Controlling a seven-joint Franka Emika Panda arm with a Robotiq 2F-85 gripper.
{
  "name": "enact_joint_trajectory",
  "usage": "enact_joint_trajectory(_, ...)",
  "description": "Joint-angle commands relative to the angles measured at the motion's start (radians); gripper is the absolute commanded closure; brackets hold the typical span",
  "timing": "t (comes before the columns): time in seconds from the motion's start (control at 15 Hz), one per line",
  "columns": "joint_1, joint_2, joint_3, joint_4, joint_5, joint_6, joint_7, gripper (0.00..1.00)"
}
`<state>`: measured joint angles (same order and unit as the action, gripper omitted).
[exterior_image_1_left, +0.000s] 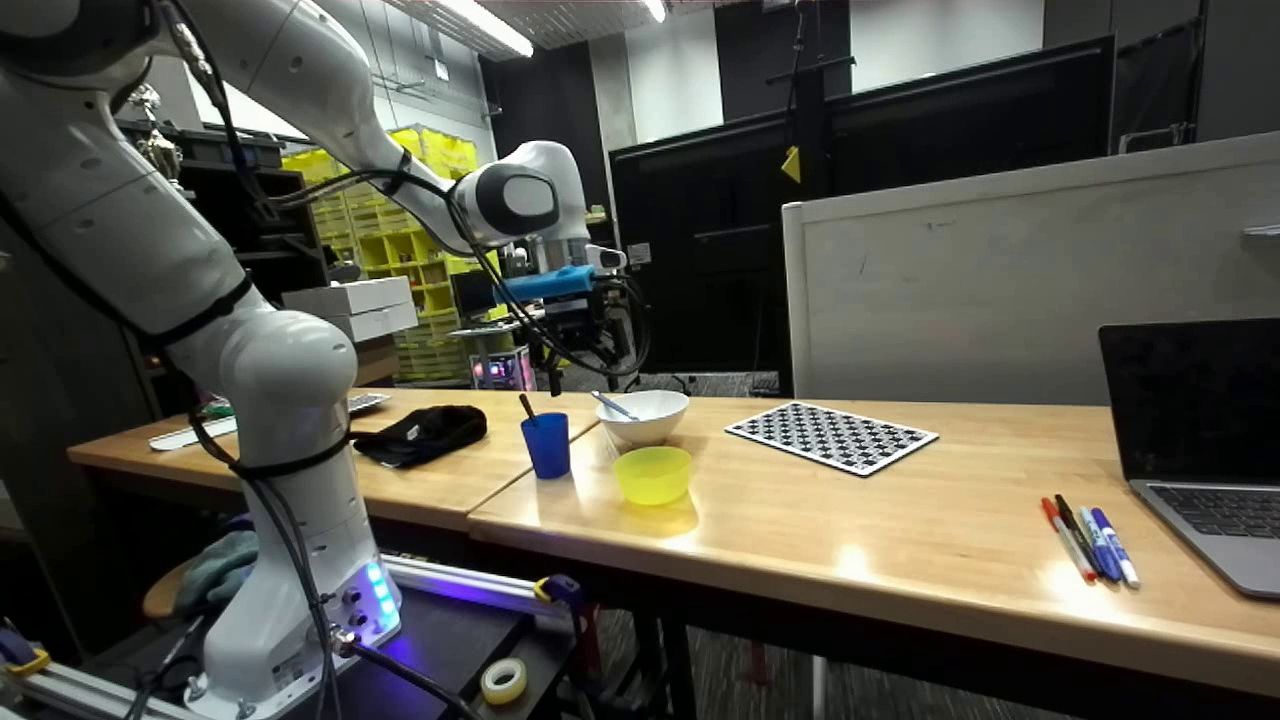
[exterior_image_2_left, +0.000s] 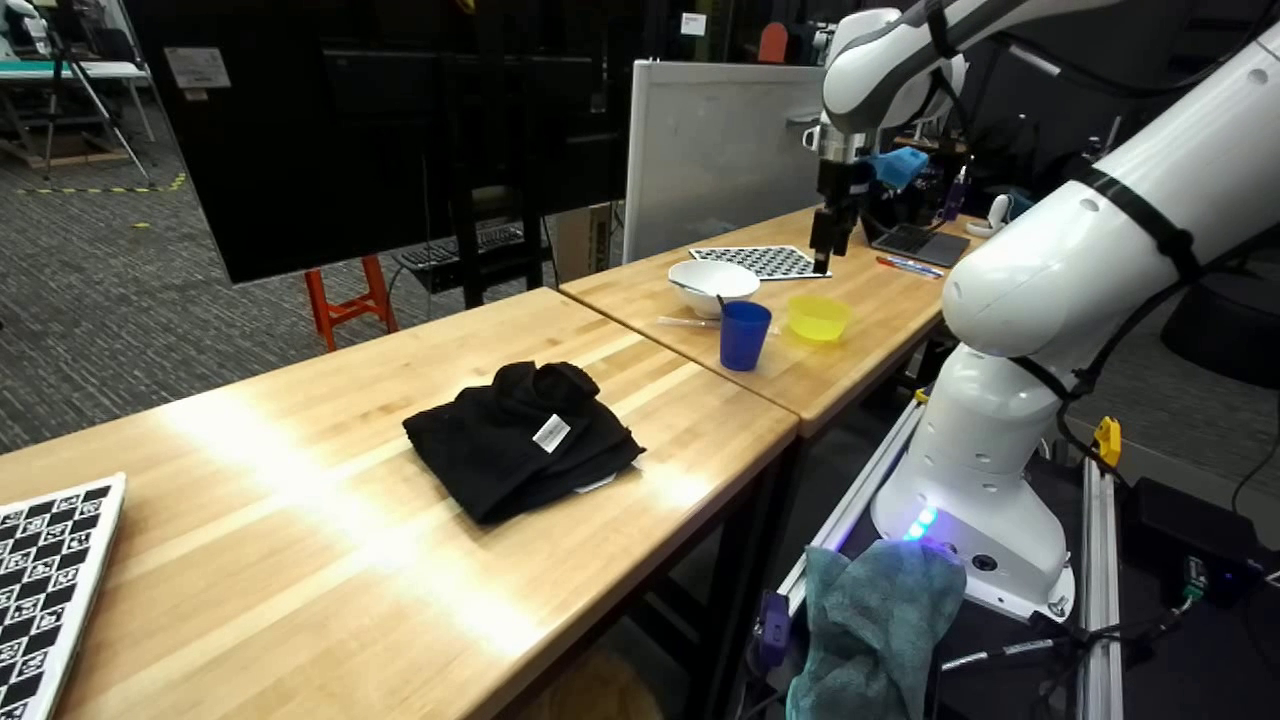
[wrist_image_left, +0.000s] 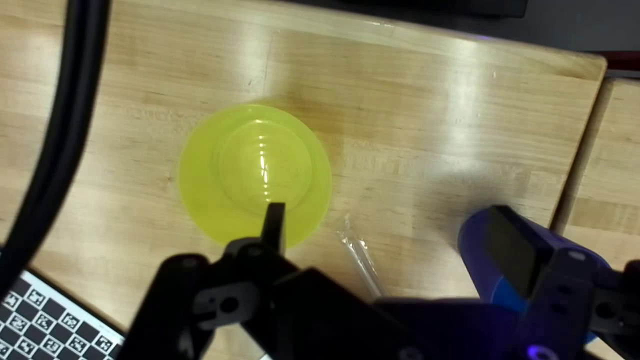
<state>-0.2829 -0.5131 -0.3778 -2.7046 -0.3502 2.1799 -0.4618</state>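
My gripper (exterior_image_1_left: 585, 384) is open and empty, pointing down above the table; it also shows in an exterior view (exterior_image_2_left: 830, 245). In the wrist view its fingers (wrist_image_left: 390, 220) are wide apart. One finger overlaps the translucent yellow bowl (wrist_image_left: 255, 165), the other the blue cup (wrist_image_left: 477, 252); neither appears to touch anything. The cup (exterior_image_1_left: 547, 447) stands upright with a dark-handled utensil (exterior_image_1_left: 527, 406) in it. A white bowl (exterior_image_1_left: 647, 422) with a blue-grey utensil (exterior_image_1_left: 612, 405) stands behind the yellow bowl (exterior_image_1_left: 652, 480); the gripper mostly hides it in the wrist view. A clear wrapped stick (wrist_image_left: 365, 265) lies between the fingers.
A checkered board (exterior_image_1_left: 832, 437) lies beyond the bowls. Several pens (exterior_image_1_left: 1090, 540) and a laptop (exterior_image_1_left: 1200, 480) are farther along the table. A black cloth (exterior_image_2_left: 525, 440) and another checkered board (exterior_image_2_left: 45, 580) lie on the adjoining table (exterior_image_2_left: 300, 520). A whiteboard (exterior_image_1_left: 1000, 280) stands behind.
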Motion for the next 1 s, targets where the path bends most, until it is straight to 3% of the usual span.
enact_joint_trajectory(0.0, -0.025, 0.031, -0.026, -0.020, -0.019, 0.059, -0.051, 0.00)
enact_joint_trajectory(0.93, -0.017, 0.264, -0.040, -0.024, 0.019, 0.269, -0.134, 0.00)
